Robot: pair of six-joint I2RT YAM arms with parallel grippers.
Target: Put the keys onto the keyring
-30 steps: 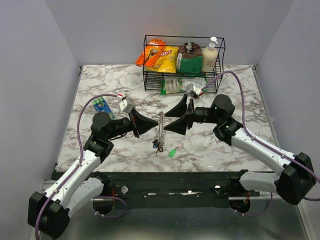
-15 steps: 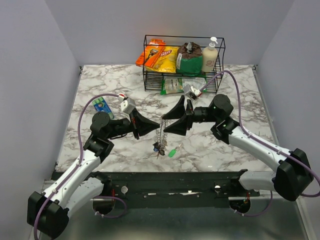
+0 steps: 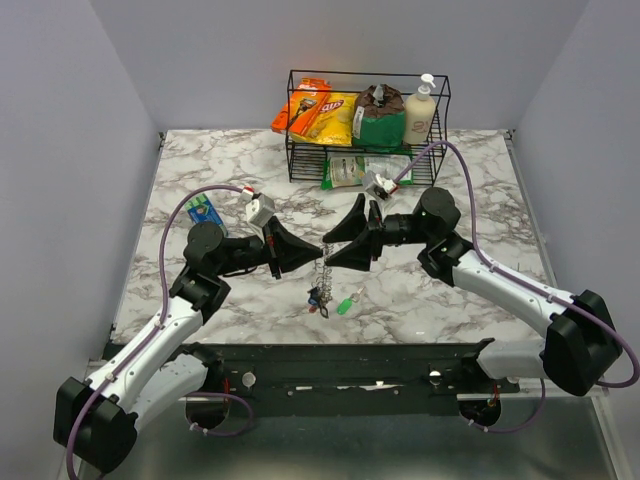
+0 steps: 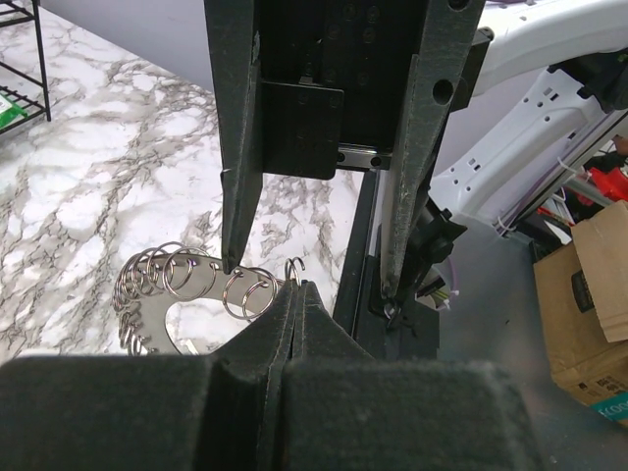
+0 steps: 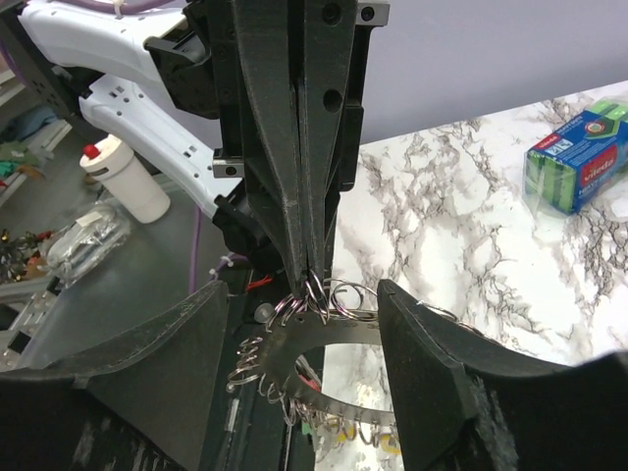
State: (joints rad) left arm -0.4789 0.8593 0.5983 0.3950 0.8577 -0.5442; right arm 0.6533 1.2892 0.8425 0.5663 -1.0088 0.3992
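You're holding the keyring [image 4: 167, 277] up, your left gripper [image 4: 294, 294] clamping it. Your right gripper [image 5: 304, 306] is straddling it, jaws apart; next, pinch one coil.

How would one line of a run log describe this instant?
left end effector: shut on keyring | right end effector: open, straddling keyring top | green key: on table
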